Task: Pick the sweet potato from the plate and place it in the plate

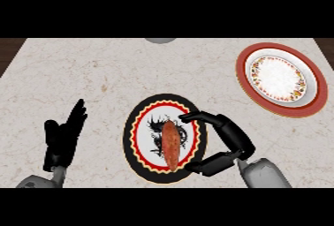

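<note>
A long orange-brown sweet potato lies lengthwise in the middle of a plate with a black rim, a red and yellow ring and a dark drawing at its centre. My right hand is just right of it, over the plate's right rim. Its fingers and thumb curve toward the potato's two ends, but I see a gap between them and the potato. A second plate, white with a red rim and a flowered ring, sits at the far right with nothing on it. My left hand rests open at the lower left, fingers up.
The marble counter spreads between and behind the plates. A grey round thing shows partly at the far edge, top centre. Dark floor shows at both top corners.
</note>
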